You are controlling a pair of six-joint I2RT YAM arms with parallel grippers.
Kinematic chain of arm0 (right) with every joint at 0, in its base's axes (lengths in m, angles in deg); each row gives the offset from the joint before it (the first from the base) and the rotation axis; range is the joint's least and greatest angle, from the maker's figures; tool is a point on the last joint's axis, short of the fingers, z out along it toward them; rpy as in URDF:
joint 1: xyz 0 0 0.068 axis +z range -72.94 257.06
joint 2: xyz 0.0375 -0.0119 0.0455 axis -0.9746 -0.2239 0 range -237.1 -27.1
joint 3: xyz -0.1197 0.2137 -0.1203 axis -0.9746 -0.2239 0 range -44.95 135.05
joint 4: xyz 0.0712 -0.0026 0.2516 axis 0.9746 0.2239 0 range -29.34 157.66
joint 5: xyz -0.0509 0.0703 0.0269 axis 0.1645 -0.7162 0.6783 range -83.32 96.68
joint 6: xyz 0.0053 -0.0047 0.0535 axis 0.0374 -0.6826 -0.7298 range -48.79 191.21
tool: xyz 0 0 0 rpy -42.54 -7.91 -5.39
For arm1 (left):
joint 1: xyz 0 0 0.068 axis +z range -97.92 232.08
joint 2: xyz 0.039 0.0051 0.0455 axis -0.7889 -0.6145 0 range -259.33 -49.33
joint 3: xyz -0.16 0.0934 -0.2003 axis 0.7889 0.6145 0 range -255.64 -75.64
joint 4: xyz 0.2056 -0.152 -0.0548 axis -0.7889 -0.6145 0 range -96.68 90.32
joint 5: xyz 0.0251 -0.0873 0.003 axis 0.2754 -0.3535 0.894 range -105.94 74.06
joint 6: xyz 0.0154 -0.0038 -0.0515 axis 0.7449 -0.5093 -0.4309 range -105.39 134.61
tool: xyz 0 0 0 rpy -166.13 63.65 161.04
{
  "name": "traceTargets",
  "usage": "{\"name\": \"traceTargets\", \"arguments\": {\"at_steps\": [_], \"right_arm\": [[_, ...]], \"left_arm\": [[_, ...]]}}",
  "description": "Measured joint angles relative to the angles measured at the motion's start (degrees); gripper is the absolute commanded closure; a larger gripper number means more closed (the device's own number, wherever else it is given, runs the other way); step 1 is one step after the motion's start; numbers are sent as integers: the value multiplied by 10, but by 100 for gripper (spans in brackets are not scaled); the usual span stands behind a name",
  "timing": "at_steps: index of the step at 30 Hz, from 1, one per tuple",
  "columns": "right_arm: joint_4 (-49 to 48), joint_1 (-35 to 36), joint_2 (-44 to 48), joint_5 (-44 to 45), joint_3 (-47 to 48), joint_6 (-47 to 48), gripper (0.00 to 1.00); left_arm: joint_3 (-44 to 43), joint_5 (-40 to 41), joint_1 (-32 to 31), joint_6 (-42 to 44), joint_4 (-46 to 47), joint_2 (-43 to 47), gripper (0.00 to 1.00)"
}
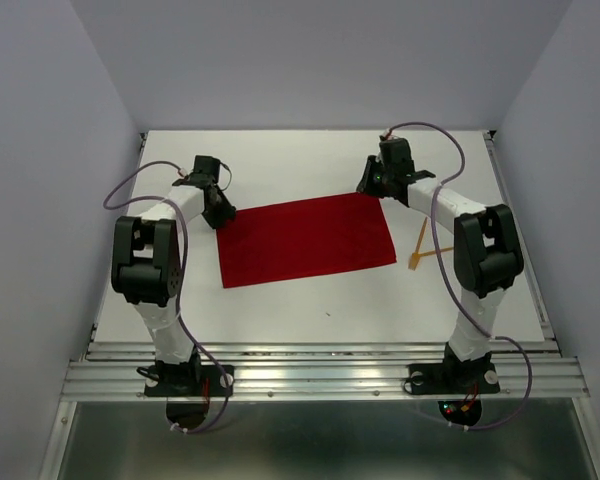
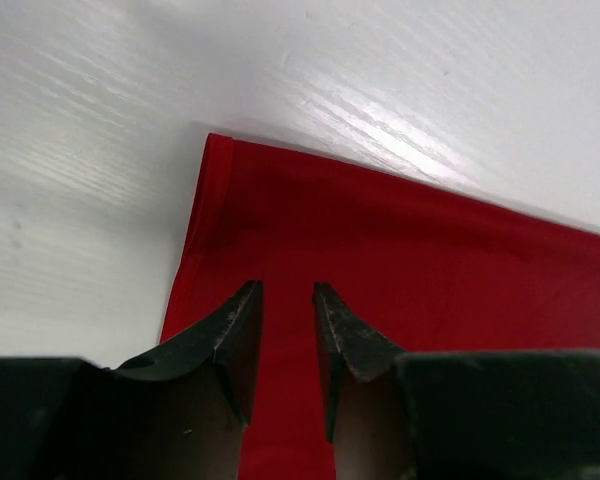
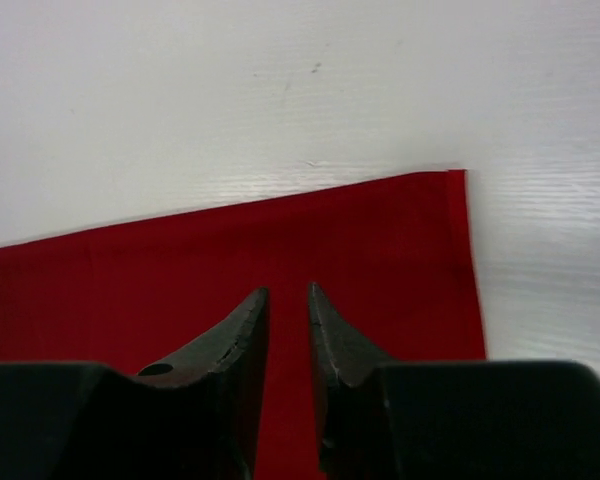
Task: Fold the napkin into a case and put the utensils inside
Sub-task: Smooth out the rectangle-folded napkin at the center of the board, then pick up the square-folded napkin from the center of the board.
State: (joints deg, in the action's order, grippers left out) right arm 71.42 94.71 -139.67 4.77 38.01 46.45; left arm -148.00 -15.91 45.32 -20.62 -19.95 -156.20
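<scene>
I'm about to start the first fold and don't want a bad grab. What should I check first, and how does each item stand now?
1. napkin flat and unfolded: ok.
2. left gripper over the napkin near its far left corner: ok.
3. right gripper over the napkin near its far right corner: ok.
4. Cloth pinched in either gripper: not ok; both sets of jaws stand slightly apart with nothing between.
5. Fingertips touching the cloth: cannot tell.
6. utensils off the napkin, to its right: ok.

The white table carries a red napkin and orange utensils.
</scene>
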Motion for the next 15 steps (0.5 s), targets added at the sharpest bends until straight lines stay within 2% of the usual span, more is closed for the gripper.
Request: {"name": "traceTargets", "arguments": {"at_steps": [2,7,8,9,11,15], "right_arm": [[-6,-13,32,8,-35,8,61],[-11,-45,72,28,-97,34,55],[-10,-49,73,30,-105,37,53],[-10,-55,74,31,-116,41,51],[-9,-64,74,30,-136,47,49],[2,-71,72,30,-155,62,49]], "left_arm": [[0,12,-2,4,-10,23,55],[36,31,-3,9,-5,92,41],[49,32,-3,10,-3,99,29],[69,34,-3,10,-1,108,25],[105,38,-3,11,-2,117,21],[148,39,-3,9,-9,117,23]]}}
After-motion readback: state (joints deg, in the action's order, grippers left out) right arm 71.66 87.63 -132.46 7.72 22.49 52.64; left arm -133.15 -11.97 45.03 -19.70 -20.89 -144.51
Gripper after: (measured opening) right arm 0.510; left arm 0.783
